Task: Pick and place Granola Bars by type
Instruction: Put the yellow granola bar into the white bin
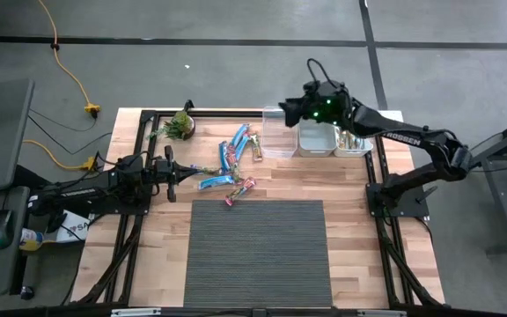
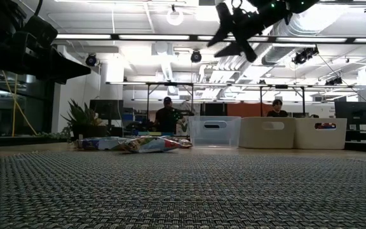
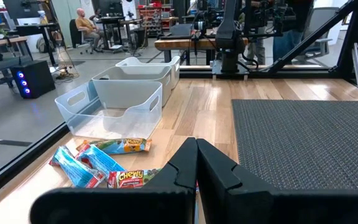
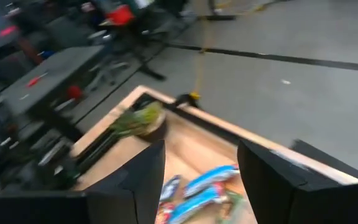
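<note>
Several granola bars [image 1: 232, 165] lie loose on the wooden table between the potted plant and the bins: blue ones [image 1: 238, 141], blue-red-white ones [image 1: 240, 189] and a yellow-green one [image 3: 124, 146]. They also show as a low heap in the low view [image 2: 134, 144]. My left gripper [image 1: 172, 171] hovers low just left of the heap, its fingers [image 3: 196, 163] shut on nothing. My right gripper [image 1: 290, 109] hangs high [image 2: 236, 27] over the far end of the clear bin [image 1: 278, 141], open [image 4: 201, 149] and empty.
Three bins stand in a row at the far right: a clear one [image 2: 215, 131], a white one [image 1: 317, 139] and another [image 1: 352, 141] with something yellowish inside. A potted plant [image 1: 180, 126] sits at the far left. A dark grey mat [image 1: 258, 251] covers the near middle. People sit in the room behind.
</note>
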You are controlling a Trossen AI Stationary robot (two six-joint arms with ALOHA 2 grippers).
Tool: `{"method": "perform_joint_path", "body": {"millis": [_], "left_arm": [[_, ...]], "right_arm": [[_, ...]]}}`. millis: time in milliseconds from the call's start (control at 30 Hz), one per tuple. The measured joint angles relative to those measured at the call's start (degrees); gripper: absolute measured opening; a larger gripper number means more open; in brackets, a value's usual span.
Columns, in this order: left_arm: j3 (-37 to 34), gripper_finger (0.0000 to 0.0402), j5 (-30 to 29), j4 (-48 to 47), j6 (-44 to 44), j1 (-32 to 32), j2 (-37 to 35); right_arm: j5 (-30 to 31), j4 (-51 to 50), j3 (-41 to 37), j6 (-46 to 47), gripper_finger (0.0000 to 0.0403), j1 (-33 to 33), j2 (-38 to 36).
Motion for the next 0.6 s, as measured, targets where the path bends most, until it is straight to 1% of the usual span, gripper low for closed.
{"method": "perform_joint_path", "body": {"millis": [67, 200, 367, 433, 600], "left_arm": [[0.0, 0.0001, 0.0, 0.0, 0.0, 0.0, 0.0], [0.0, 0.0001, 0.0, 0.0, 0.0, 0.0, 0.0], [0.0, 0.0001, 0.0, 0.0, 0.0, 0.0, 0.0], [0.0, 0.0001, 0.0, 0.0, 0.0, 0.0, 0.0], [0.0, 0.0001, 0.0, 0.0, 0.0, 0.0, 0.0]], "right_arm": [[-2.0, 1.4, 0.0, -1.5, 0.0185, 1.4, 1.2], [-8.5, 2.6, 0.0, -4.4, 0.0185, 3.6, 4.1], [-15.6, 3.0, 0.0, -4.0, 0.0185, 5.6, 7.8], [-17.0, 3.1, 0.0, -2.7, 0.0185, 6.1, 9.2], [-16.8, 2.6, 0.9, -1.7, 0.0185, 7.2, 12.9]]}}
